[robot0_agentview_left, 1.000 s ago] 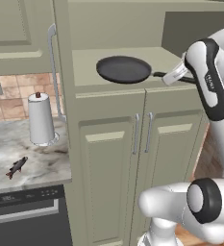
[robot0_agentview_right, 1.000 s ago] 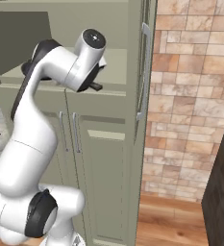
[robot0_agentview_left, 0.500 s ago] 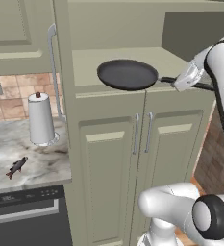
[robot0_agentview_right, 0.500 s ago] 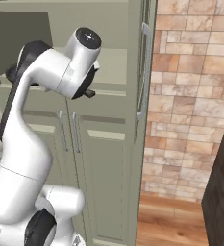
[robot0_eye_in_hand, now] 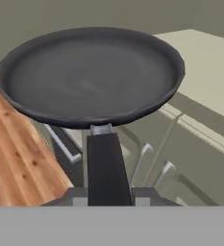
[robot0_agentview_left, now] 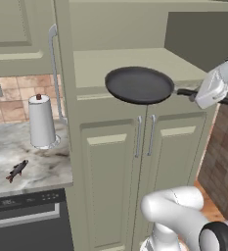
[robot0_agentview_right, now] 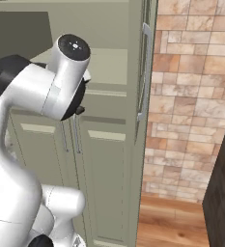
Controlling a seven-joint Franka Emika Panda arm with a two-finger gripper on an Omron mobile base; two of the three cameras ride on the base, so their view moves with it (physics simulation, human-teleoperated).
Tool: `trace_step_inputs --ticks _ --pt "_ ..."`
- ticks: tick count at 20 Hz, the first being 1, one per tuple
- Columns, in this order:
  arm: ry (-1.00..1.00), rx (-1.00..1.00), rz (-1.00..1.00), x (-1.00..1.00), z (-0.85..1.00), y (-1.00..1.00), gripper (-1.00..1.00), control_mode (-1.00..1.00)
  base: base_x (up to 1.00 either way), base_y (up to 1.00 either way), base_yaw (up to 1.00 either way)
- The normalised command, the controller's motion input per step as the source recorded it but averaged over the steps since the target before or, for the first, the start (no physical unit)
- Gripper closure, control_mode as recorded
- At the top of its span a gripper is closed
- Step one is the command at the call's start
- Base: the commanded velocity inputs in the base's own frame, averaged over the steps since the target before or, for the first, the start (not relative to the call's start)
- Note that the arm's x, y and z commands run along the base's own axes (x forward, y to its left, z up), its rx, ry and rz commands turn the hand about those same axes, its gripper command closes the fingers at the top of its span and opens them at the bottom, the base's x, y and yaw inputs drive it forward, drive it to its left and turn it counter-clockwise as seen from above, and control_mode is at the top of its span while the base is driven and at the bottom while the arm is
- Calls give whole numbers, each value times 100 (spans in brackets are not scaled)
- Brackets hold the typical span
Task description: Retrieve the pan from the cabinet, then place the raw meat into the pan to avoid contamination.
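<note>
The pan point(robot0_agentview_left: 139, 84), round, shallow and dark, hangs level over the front edge of the shelf in the open upper part of the tall green cabinet point(robot0_agentview_left: 135, 162). My gripper point(robot0_agentview_left: 199, 96) is shut on its thin black handle point(robot0_agentview_left: 184, 91) at the right. In the hand view the pan point(robot0_eye_in_hand: 89, 77) spreads out ahead of me, and its handle point(robot0_eye_in_hand: 105, 166) runs back between my fingertips point(robot0_eye_in_hand: 74, 196), with the gripper point(robot0_eye_in_hand: 108, 196) closed around it. The raw meat point(robot0_agentview_left: 16, 170), a tiny dark fish, lies on the marble counter point(robot0_agentview_left: 42, 162) at the lower left.
A paper-towel roll point(robot0_agentview_left: 41, 121) stands on the counter behind the fish. The cabinet's upper doors stand open, their long bar handles point(robot0_agentview_left: 54, 73) point(robot0_agentview_right: 145, 72) on both sides. Below the pan are two closed lower doors point(robot0_agentview_left: 110, 186). A dishwasher front point(robot0_agentview_left: 27, 220) sits under the counter, and a brick wall point(robot0_agentview_right: 191, 96) is to the right.
The pan has slid forward and to the right off the cabinet shelf, drawn by its handle. My arm has pulled back to the right with it. The fish has not moved.
</note>
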Motion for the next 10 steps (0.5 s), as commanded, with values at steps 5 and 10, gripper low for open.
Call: trace_step_inputs --ticks 5,10 --pt "0 0 0 -85 -1 0 100 -100 0 0 0" --pt "0 0 0 -85 -7 0 100 -100 0 0 0"
